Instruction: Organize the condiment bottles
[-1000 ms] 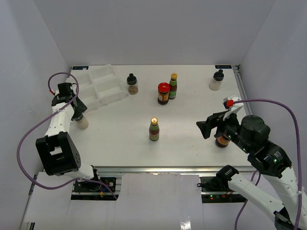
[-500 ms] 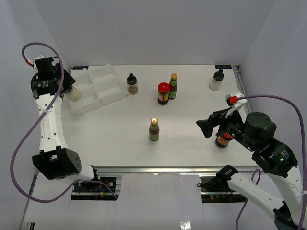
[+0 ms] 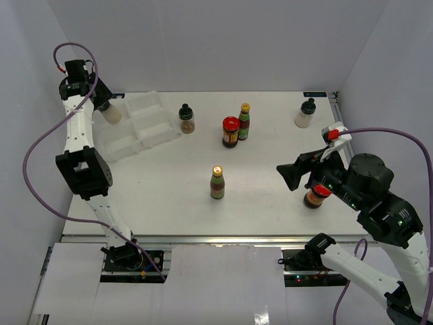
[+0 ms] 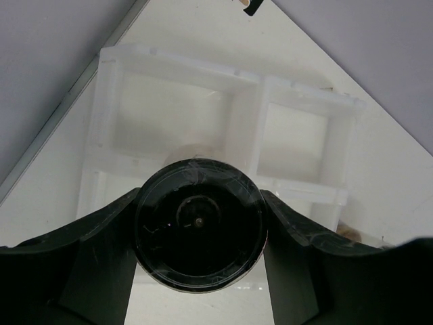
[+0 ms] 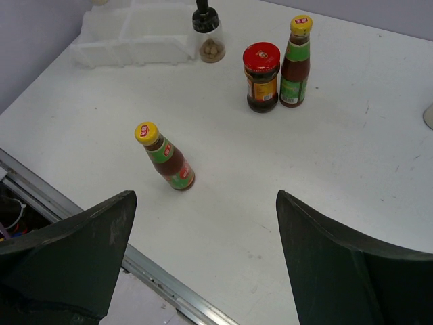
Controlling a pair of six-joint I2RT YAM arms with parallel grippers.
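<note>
My left claw (image 3: 106, 108) is half closed around a clear shaker (image 4: 198, 230), its jaws pressed to either side of the round black cap. I hold the shaker in the air right over the clear tray (image 4: 245, 118). Straight below the claw lie the tray's compartments, and the ones I can see hold nothing. So I judge the job barely begun: this shaker is the first on its way in and is not yet set down. Everything else stands loose on the table (image 3: 169, 210), off to the right of this claw. Closest, just past the tray's corner, is a second black-capped shaker (image 3: 186, 118). Beyond it a red-lidded jar (image 3: 231, 132) and a yellow-capped sauce bottle (image 3: 243, 121) stand just beside each other, perhaps touching. A lone yellow-capped bottle (image 3: 217, 183) stands about midway between my two claws. A third shaker (image 3: 306, 114) waits far across, well apart from either claw. My right claw (image 3: 292, 177) gapes wide and holds nothing, and a second red-lidded jar (image 3: 314, 196) stands just beneath and behind it. By my count, six are left to fetch.
</note>
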